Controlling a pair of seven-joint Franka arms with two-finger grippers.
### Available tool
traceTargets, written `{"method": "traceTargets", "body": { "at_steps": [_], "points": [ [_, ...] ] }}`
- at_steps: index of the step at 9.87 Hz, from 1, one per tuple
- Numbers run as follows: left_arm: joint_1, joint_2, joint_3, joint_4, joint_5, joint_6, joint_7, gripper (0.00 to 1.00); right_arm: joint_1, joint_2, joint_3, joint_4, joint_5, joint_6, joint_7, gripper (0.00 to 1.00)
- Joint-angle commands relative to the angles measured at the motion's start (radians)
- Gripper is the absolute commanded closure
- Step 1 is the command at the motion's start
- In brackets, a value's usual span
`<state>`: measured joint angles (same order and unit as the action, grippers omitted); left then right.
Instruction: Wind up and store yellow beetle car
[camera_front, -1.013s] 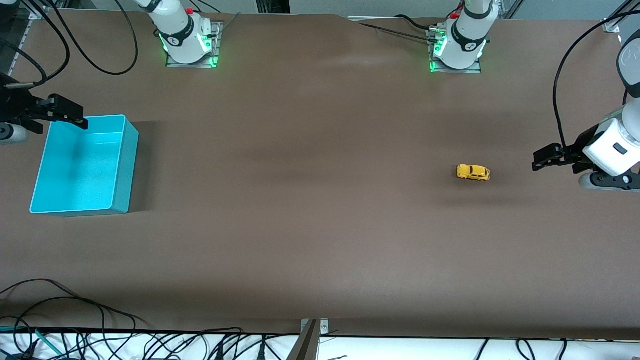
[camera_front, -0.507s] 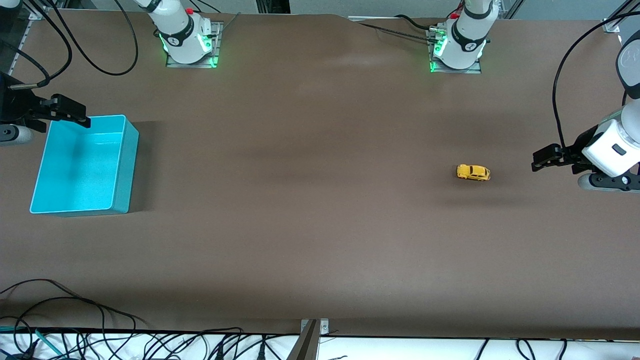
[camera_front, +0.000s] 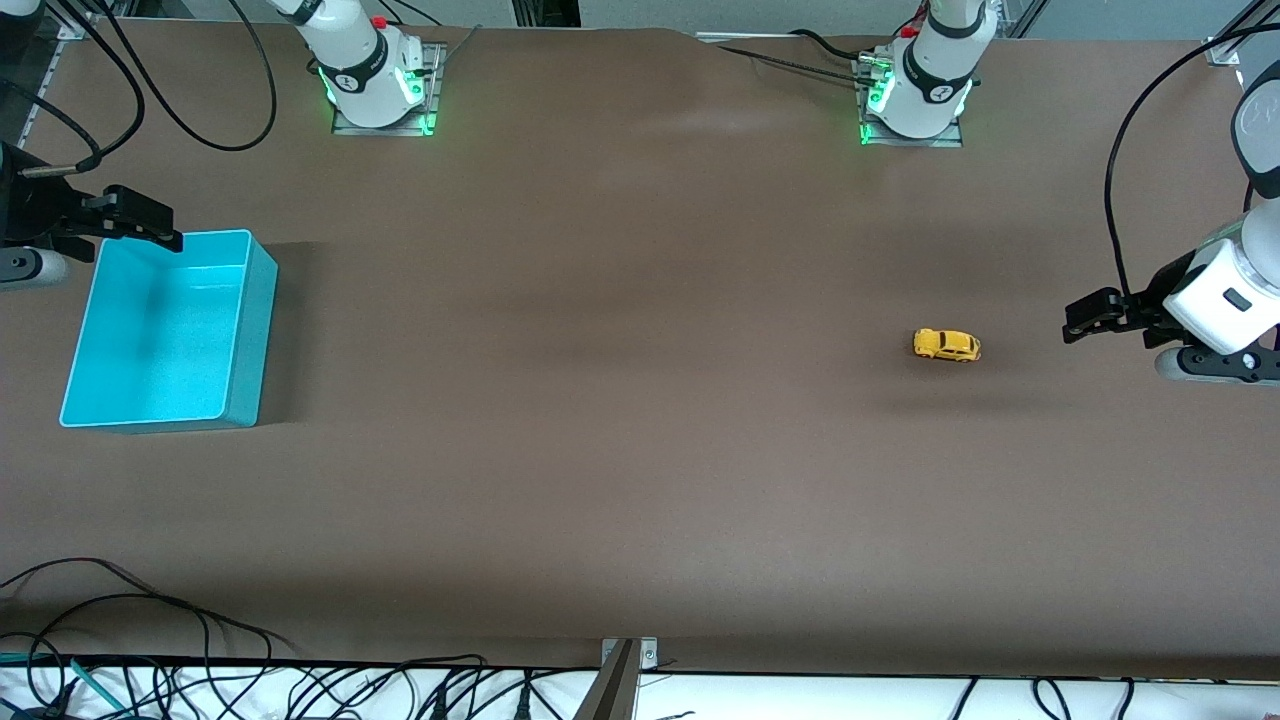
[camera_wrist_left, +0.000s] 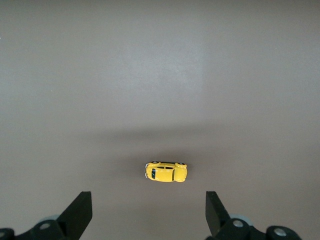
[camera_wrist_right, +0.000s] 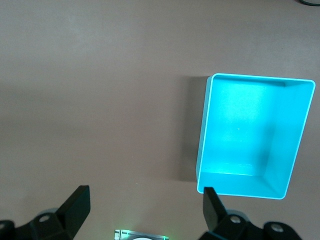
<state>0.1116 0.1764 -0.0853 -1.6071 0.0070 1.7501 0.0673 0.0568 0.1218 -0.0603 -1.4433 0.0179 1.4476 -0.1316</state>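
The yellow beetle car (camera_front: 946, 345) stands on its wheels on the brown table toward the left arm's end. It also shows in the left wrist view (camera_wrist_left: 166, 171), just ahead of the fingertips. My left gripper (camera_front: 1085, 317) hangs open and empty over the table beside the car, with a gap between them; in its own view (camera_wrist_left: 148, 215) the fingers are spread wide. The teal bin (camera_front: 165, 330) is empty at the right arm's end, and also shows in the right wrist view (camera_wrist_right: 250, 130). My right gripper (camera_front: 140, 217) is open and empty over the bin's corner (camera_wrist_right: 145, 210).
The two arm bases with green lights (camera_front: 378, 85) (camera_front: 915, 95) stand at the table's edge farthest from the front camera. Loose cables (camera_front: 150, 640) lie along the nearest edge. A metal bracket (camera_front: 625, 655) sits at that edge's middle.
My right gripper has drifted slightly toward the bases' edge of the table, staying over the bin's corner. The left gripper and the car have not visibly moved.
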Motion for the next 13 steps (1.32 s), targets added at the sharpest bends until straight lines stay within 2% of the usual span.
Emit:
{"method": "traceTargets", "body": {
  "at_steps": [1,9,11,13],
  "points": [
    [-0.003,0.008,-0.001,0.024,0.01,-0.02,0.011,0.0,-0.003,-0.011,-0.001,-0.011,0.014,-0.006,-0.019,0.0],
    [-0.006,0.015,-0.001,0.023,0.01,-0.02,-0.006,0.0,-0.003,-0.013,-0.001,-0.011,0.014,-0.013,-0.02,0.0],
    [-0.006,0.02,-0.001,0.019,0.01,-0.02,-0.076,0.0,-0.003,-0.011,-0.001,-0.011,0.014,-0.012,-0.02,0.0],
    [-0.006,0.029,-0.001,0.016,0.007,-0.02,-0.232,0.0,-0.003,-0.01,-0.001,-0.011,0.014,-0.009,-0.02,0.0]
  ]
}}
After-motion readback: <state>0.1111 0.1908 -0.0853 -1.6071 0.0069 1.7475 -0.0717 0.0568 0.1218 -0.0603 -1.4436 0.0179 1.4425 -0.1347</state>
